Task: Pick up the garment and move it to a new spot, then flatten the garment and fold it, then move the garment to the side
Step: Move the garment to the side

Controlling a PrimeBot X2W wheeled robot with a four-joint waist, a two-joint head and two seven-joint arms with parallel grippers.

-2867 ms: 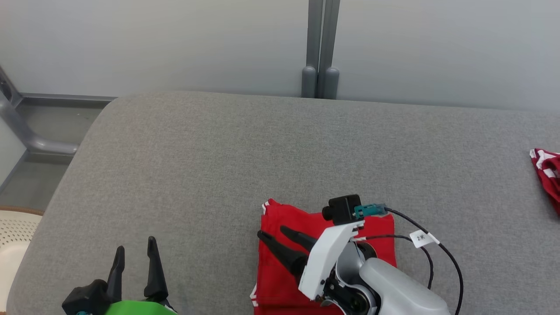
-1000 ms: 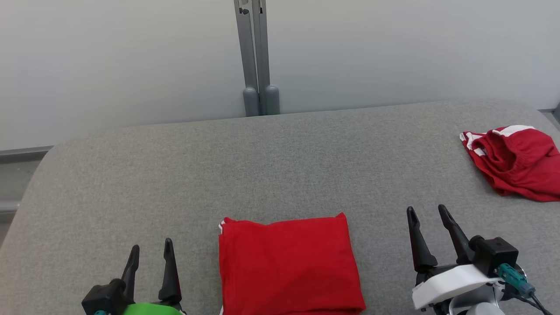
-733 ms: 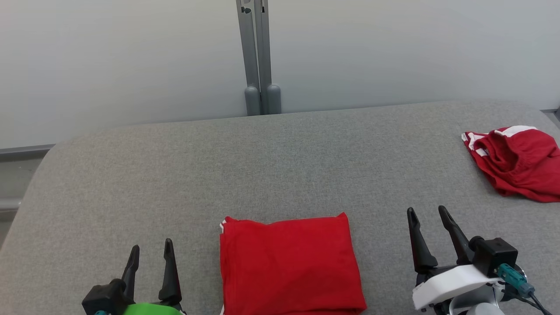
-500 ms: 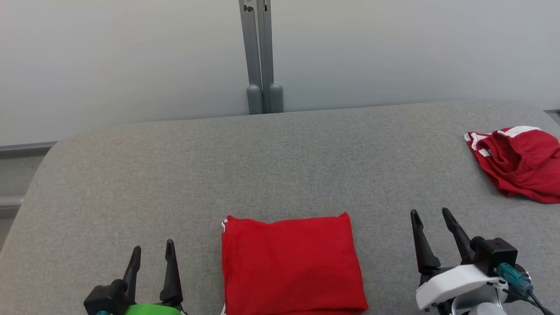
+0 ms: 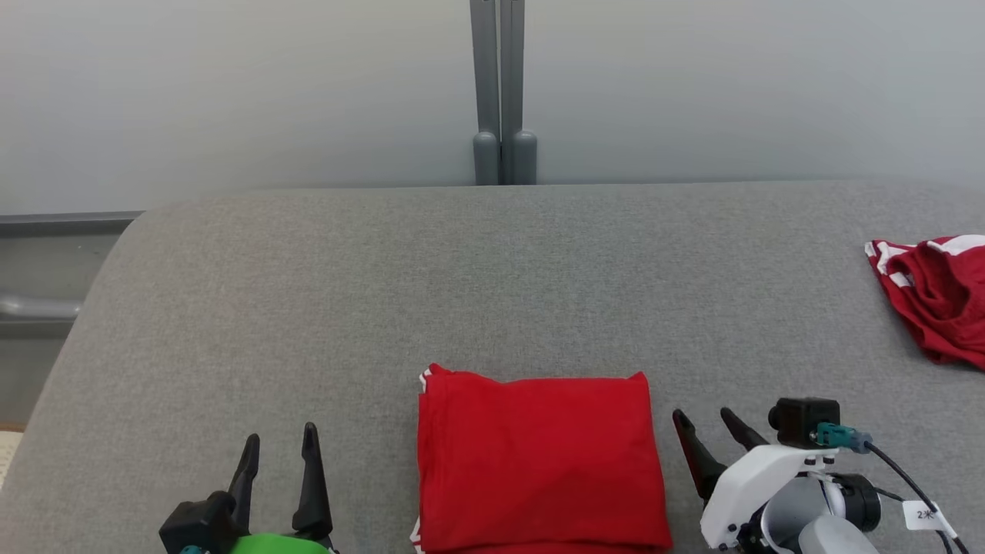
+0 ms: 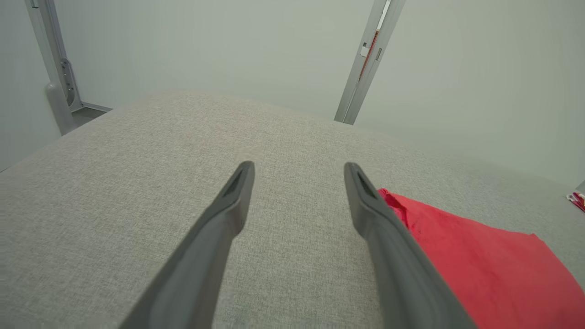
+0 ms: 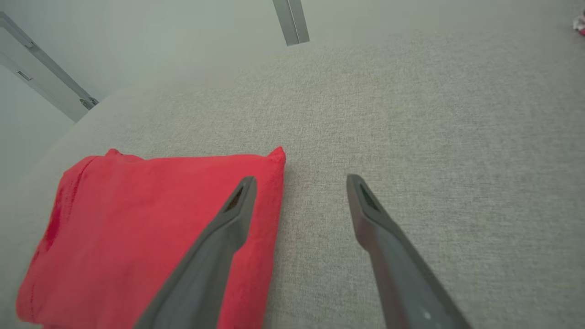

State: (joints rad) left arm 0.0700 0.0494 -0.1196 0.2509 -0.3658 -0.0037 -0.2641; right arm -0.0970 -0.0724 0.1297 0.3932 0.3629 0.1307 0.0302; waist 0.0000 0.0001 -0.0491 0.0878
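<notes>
The folded red garment (image 5: 539,462) lies flat as a neat rectangle on the grey cushioned surface (image 5: 462,269), near its front edge. My left gripper (image 5: 281,448) stands open to the garment's left, well apart from it; in the left wrist view the garment (image 6: 480,269) lies to the right of the gripper (image 6: 297,167). My right gripper (image 5: 704,419) is open just off the garment's right edge. In the right wrist view its left finger hangs over the garment's right border (image 7: 146,228), and the gripper (image 7: 301,180) holds nothing.
A second red garment with white stripes (image 5: 935,296) lies crumpled at the far right of the surface. A grey post (image 5: 502,92) stands against the pale wall behind. The surface's rounded left edge (image 5: 100,261) drops off to the floor.
The head camera has panned, shifting the scene right. My right gripper has moved left and lower, closer to the folded garment's right edge. The left gripper has moved slightly, staying level.
</notes>
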